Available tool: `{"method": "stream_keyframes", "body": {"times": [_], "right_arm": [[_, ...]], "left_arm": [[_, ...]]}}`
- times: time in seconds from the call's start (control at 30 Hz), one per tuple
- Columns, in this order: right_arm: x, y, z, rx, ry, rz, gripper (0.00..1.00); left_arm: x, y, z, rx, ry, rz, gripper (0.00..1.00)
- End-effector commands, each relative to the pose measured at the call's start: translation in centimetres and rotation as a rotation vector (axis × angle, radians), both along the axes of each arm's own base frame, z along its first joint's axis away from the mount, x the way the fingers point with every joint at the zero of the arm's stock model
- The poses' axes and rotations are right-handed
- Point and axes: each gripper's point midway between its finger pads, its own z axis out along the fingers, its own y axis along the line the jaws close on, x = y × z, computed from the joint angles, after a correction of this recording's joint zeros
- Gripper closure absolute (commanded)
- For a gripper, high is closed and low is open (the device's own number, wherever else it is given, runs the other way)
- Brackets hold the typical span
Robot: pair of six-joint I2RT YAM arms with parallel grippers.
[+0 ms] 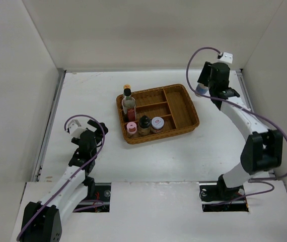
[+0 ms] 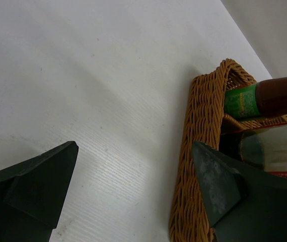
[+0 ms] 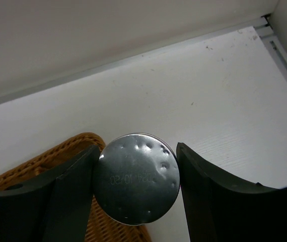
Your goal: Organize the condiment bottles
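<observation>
The right gripper [image 3: 136, 151] is clamping the silver-lidded jar [image 3: 136, 177], with its two fingers pressing on the lid's rim at 9 and 3 o'clock in the wrist view. The dented lid is facing squarely into that camera, so the jar's long axis is running straight away from the lens, lid end toward the wrist. In the top view the jar is just off the 2 o'clock corner of the wicker tray [image 1: 181, 108]. Whether it is resting on the table [image 1: 83, 91] cannot be told.

The left gripper [image 2: 133, 151] is gaping wide and holding nothing, hovering at the tray's 8 o'clock side.

Five bottles are standing upright in the tray, caps pointing up. The tall clear bottle [image 1: 128, 105] and the yellow-capped bottle [image 1: 127, 87] are occupying the 9 o'clock end. The pink-capped bottle [image 1: 132, 128], the dark bottle [image 1: 144, 125] and the white-lidded jar [image 1: 157, 123] are lining the 6 o'clock edge.
</observation>
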Motion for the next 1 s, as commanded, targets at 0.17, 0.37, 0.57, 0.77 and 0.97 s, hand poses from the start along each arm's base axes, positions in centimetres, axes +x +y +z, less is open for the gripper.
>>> {"method": "stream_keyframes", "body": {"times": [0.17, 0.37, 0.57, 0.77, 0.97], "right_arm": [[-5.5, 6.2, 5.1, 0.055, -0.193, 0.116, 0.42], [-8.1, 9.8, 0.2, 0.077, -0.113, 0.192, 0.42], [-9.7, 11.7, -3.7, 0.059, -0.041, 0.236, 0.41], [-10.7, 12.3, -6.4, 0.037, 0.017, 0.245, 0.39], [-11.0, 12.0, -7.3, 0.025, 0.042, 0.236, 0.39]], "left_arm": [[0.4, -0.2, 1.2, -0.008, -0.052, -0.008, 0.00], [0.2, -0.1, 1.2, -0.008, -0.054, -0.007, 0.00], [0.2, -0.1, 1.3, -0.009, -0.057, -0.005, 0.00], [0.2, -0.1, 1.1, -0.007, -0.048, -0.005, 0.00], [0.3, -0.2, 0.9, -0.004, -0.036, -0.007, 0.00]]}}
